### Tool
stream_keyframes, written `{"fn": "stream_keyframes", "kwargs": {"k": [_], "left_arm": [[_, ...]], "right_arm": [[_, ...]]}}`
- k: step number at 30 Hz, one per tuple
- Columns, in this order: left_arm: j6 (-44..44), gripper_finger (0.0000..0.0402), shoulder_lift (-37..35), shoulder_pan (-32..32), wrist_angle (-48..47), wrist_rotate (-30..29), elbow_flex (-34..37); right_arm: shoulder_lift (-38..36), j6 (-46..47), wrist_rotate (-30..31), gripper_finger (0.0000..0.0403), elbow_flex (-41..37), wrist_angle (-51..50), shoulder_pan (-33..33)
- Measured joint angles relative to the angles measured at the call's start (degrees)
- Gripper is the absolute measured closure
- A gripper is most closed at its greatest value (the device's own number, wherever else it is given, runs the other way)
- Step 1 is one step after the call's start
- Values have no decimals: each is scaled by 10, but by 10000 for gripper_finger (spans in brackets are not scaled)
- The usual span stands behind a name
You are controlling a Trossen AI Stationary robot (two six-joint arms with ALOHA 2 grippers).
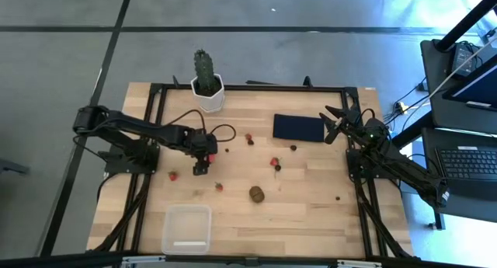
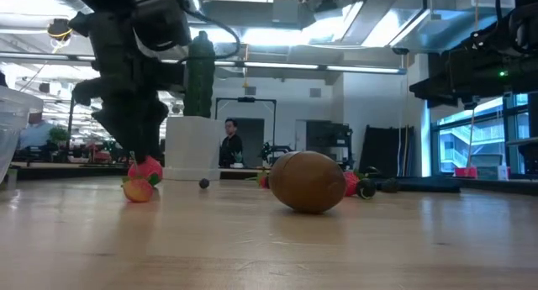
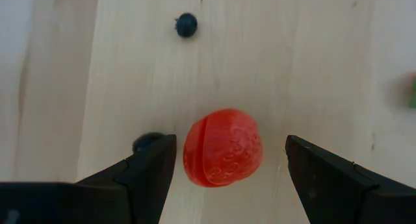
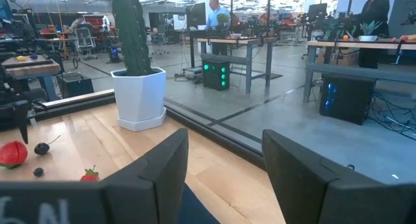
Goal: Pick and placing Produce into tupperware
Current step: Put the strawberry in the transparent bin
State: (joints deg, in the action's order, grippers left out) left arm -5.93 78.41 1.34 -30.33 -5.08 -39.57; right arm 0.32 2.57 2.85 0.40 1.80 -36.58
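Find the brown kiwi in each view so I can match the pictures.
High view: the kiwi lies near the table's middle, toward the near edge.
Low view: centre foreground.
Left wrist view: not in it.
Right wrist view: not in it.
Shared landmark: the potted cactus at the far edge, which shows left of the kiwi in the low view.

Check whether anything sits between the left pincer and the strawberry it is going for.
Nothing visible does. The left pincer is open with the strawberry already between its fingers on bare table. A dark berry lies beyond it, clear of the grasp.
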Motion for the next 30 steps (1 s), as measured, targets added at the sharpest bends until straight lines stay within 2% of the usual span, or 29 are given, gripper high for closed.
{"fn": "stream_keyframes", "kwargs": {"k": [20, 30], "left_arm": [[-12, 123, 64, 0, 7, 0, 0], [-15, 123, 68, 0, 30, 0, 0]], "right_arm": [[0, 0, 0, 205, 0, 0, 0], [0, 0, 0, 205, 0, 0, 0]]}}
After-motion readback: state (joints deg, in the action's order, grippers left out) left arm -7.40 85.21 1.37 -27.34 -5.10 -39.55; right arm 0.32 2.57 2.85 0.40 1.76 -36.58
